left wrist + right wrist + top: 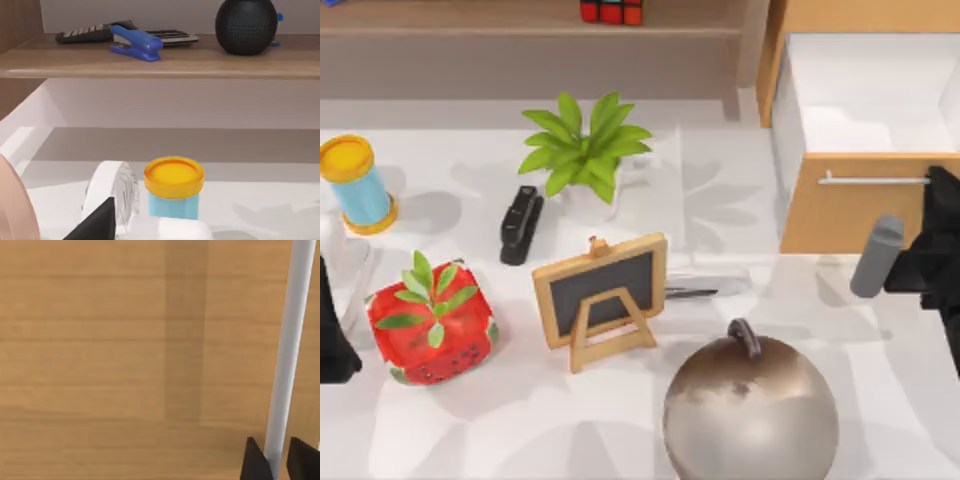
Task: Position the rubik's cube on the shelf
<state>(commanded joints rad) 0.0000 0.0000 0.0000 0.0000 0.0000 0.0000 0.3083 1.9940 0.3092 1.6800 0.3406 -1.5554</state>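
The small rubik's cube (611,11) with black grid lines and red and orange squares is seen resting on the long light-brown wooden shelf (470,22) at the far edge of the white table (620,440), just beside the shelf's upright post. In front of the shelf, a green leafy potted plant (583,146) is placed, with a black stapler (520,223) beside it and a small wood-framed chalkboard easel (601,297) nearer the camera. To the shelf's right, a light-wood drawer cabinet (850,215) is shown with its white drawer pulled out. The right gripper (274,460) is positioned at the drawer's front, its two black fingers set on either side of the silver bar handle (287,355); whether they are pressing it cannot be told. The left gripper (332,330) is parked at the table's left edge, beside a red strawberry-patterned cube (432,325) and below a blue jar with a yellow lid (354,182); its state cannot be told.
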